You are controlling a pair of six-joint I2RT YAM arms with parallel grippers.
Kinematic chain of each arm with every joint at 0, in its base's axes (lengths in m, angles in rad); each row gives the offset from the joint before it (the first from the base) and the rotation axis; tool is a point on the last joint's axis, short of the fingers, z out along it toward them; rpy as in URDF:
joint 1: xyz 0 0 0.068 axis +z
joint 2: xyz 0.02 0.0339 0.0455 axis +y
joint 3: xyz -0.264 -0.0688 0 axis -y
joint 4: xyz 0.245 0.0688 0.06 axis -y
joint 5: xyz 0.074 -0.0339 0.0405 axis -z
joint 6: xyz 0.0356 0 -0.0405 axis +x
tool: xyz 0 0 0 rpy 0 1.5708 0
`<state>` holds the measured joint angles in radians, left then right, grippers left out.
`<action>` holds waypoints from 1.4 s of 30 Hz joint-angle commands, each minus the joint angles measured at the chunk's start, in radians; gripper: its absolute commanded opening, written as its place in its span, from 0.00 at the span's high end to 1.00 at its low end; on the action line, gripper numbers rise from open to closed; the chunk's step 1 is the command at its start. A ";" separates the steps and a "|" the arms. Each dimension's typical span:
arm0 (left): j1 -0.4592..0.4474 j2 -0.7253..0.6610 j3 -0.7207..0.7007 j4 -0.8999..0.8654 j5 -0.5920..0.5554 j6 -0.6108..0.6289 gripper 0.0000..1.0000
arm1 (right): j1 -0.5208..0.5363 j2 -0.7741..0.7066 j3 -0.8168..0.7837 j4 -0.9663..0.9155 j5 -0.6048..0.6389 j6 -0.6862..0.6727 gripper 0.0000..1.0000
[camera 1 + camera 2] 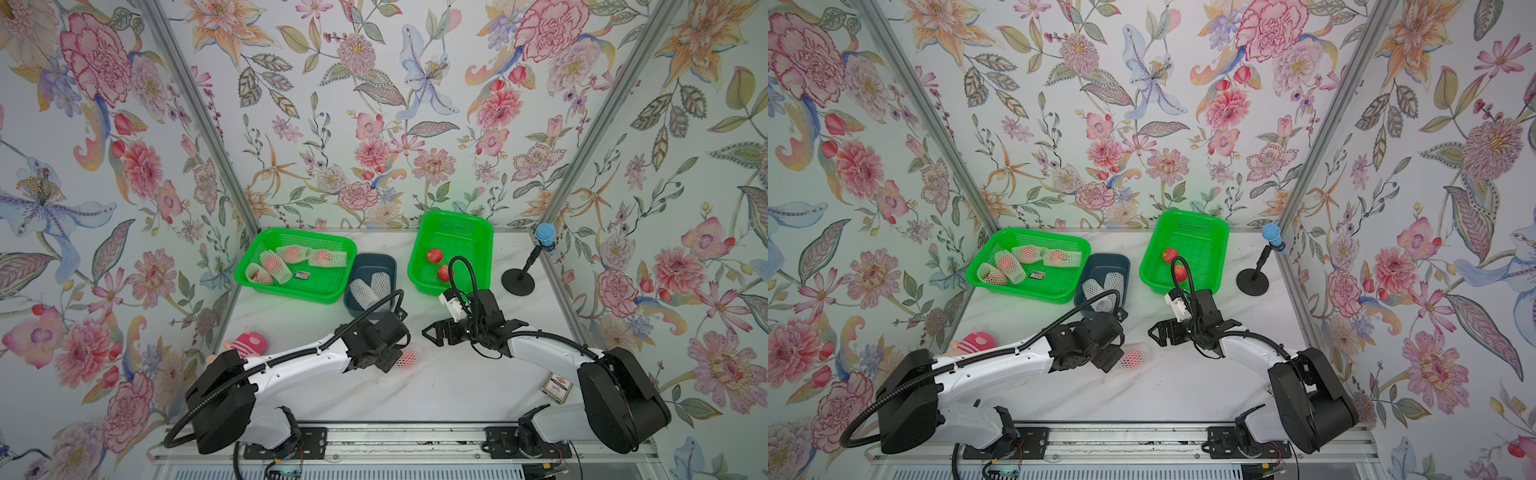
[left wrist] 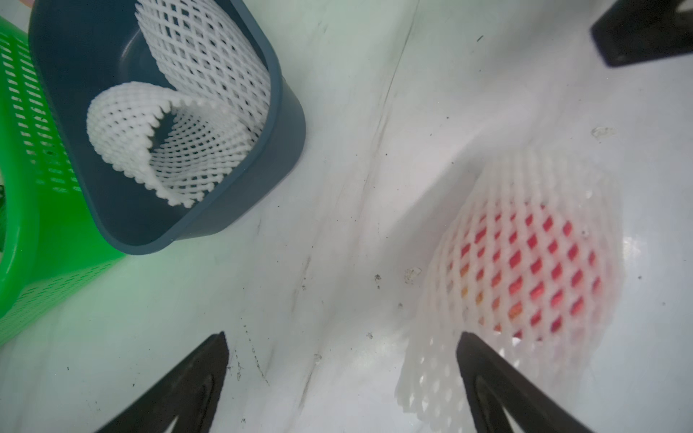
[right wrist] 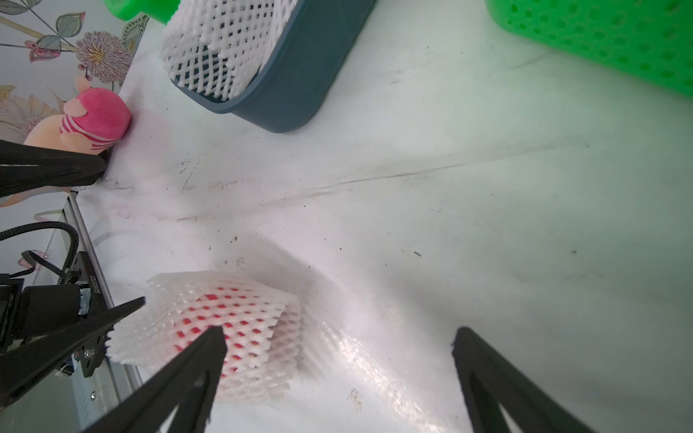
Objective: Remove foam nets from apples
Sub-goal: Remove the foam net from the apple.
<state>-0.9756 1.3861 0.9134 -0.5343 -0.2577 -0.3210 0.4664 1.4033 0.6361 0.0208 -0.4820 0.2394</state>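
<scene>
One apple in a white foam net [image 1: 410,358] [image 1: 1133,356] lies on the marble table. My left gripper [image 2: 343,333] is open right beside it, one finger [image 2: 487,378] over the net's loose end and nothing between the jaws. My right gripper [image 3: 340,330] [image 1: 428,334] is open and empty a little beyond the netted apple [image 3: 243,311]. Several netted apples [image 1: 274,266] lie in the left green basket [image 1: 332,291]. Two bare apples [image 1: 434,255] sit in the right green basket [image 1: 478,249]. Two empty foam nets [image 1: 365,291] [image 2: 180,142] fill the blue-grey bin [image 1: 374,259].
A pink striped plush toy [image 1: 245,343] lies at the table's left edge. A black stand with a blue ball [image 1: 517,282] stands at the back right. A small printed box [image 1: 557,386] lies near the right arm's base. A small dark card [image 1: 302,274] is in the left basket.
</scene>
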 commanded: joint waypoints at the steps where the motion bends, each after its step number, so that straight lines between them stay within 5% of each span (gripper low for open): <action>1: 0.029 -0.062 -0.032 0.022 0.095 0.032 0.01 | -0.005 0.018 0.015 0.037 -0.038 -0.011 0.08; 13: 0.048 -0.135 -0.122 0.098 0.343 0.037 0.07 | 0.028 0.088 -0.009 0.072 -0.089 -0.029 0.41; 17: 0.049 -0.124 -0.156 0.152 0.386 0.010 0.20 | 0.034 0.117 -0.021 0.091 -0.093 -0.028 0.49; 24: 0.041 -0.070 -0.200 0.210 0.403 -0.026 0.64 | 0.063 0.134 -0.032 0.095 -0.099 -0.046 0.61; 42: 0.021 0.001 -0.259 0.244 0.322 -0.119 0.67 | 0.148 0.088 -0.049 0.059 -0.150 -0.110 0.65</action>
<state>-0.9485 1.3701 0.6765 -0.2962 0.1017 -0.4072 0.5995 1.5238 0.5999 0.0971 -0.6147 0.1677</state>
